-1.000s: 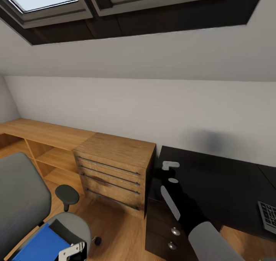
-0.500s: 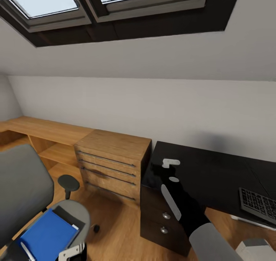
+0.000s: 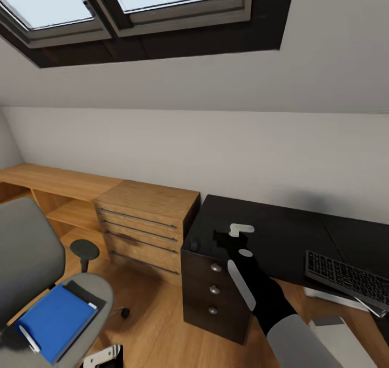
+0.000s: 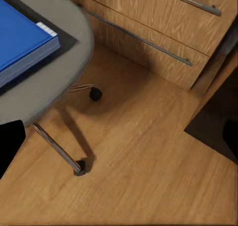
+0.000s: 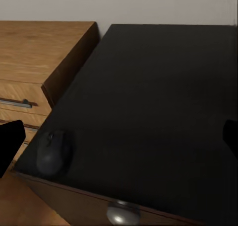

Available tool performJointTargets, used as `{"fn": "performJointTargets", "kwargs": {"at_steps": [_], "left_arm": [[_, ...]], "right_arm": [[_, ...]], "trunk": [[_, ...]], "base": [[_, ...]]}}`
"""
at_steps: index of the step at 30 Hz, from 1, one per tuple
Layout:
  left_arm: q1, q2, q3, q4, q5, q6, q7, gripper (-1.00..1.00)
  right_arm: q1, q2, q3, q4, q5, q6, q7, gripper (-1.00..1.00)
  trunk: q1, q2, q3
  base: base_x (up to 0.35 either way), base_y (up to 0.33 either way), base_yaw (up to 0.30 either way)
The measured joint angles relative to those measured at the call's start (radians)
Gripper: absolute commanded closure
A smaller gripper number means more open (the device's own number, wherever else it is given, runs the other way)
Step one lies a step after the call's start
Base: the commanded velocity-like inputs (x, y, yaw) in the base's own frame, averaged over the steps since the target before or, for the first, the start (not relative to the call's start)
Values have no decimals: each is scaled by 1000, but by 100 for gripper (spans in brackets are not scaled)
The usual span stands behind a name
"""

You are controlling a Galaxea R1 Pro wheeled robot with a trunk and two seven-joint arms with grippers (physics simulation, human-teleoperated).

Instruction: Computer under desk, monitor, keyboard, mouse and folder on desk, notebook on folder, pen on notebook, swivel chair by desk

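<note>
Over the black table (image 3: 281,233), the right gripper (image 5: 119,136) hung with jaws spread wide and empty, the mouse (image 5: 51,152) at its 9 o'clock near the table's corner. At the head view's 7 o'clock, the blue folder (image 3: 51,320) lay on the swivel chair (image 3: 32,265) with the pen (image 3: 27,338); the left gripper (image 4: 119,136), jaws parted, hovered above the wood floor (image 4: 139,156).

My black mouse (image 5: 52,152) sat at the desk's (image 3: 281,233) near corner, at nine o'clock from the keyboard (image 3: 348,277), which overhung the front edge. The blue folder (image 3: 51,320) lay flat on the grey swivel chair (image 3: 32,260) seat at my eight o'clock, the white pen (image 3: 28,338) atop its near end.
</note>
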Motion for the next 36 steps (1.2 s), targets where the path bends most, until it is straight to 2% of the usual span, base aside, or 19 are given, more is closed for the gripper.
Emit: {"fn": "performJointTargets", "kwargs": {"at_steps": [13,21,30,36], "left_arm": [[0,-3,-1,17,1,1,-1,-100],[0,-3,-1,25,0,1,-1,-100],[0,-4,-1,27,0,1,-1,-100],[0,-4,-1,29,2,1,-1,-100]], "right_arm": [[0,-15,-3,2,-23,0,1,-100],[0,-16,-3,-4,-44,1,0,-100],[3,-16,-38,-28,-57,1,-1,-100],[15,-18,-44,-28,-58,0,-1,-100]], "trunk": [[0,0,3],[0,0,3],[0,0,3],[0,0,3]], "base": [[-8,-20,-256],[0,-1,-67],[0,0,-15],[0,0,-238]]}}
